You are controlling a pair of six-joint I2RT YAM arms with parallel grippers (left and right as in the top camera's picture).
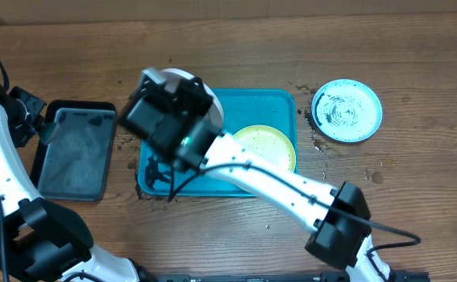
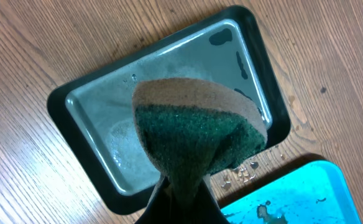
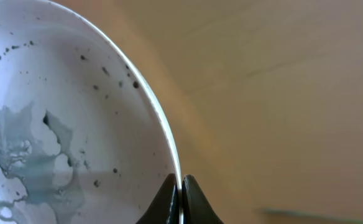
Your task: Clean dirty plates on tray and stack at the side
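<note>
The right gripper [image 3: 181, 198] is pressed together on the rim of the white plate [image 3: 57, 124], the thin edge caught between its two fingertips [image 3: 169, 200]. Only the right wrist view shows this pinch. It also shows the plate's face beside the fingers, peppered with dark specks and streaked with a pale bluish wet smear. From overhead the gripper itself is hidden under the arm's dark wrist block, and only a sliver of the white plate [image 1: 183, 78] shows past it, over the far left corner of the tray [image 1: 279, 102].

Below and to the right of this gripper, the turquoise tray holds the yellow-green plate [image 1: 269, 143] at its right end, partly under the arm. Dark smears mark the tray floor at the left end. Further right, off the tray on the bare table [image 1: 416, 63], lies the light blue plate [image 1: 347, 110], smeared dark, with dark crumbs scattered between it and the tray.

The left gripper [image 2: 176, 208] is closed on a sponge [image 2: 197, 134], green scouring face with a tan layer, nipped at its lower end. This hold appears clearly in the left wrist view, and a green edge of the sponge shows from overhead. Beyond the sponge lies the black tray [image 2: 76, 180], its grey inside wet and filmy. Wet specks dot the table between it and the turquoise corner to the right.
</note>
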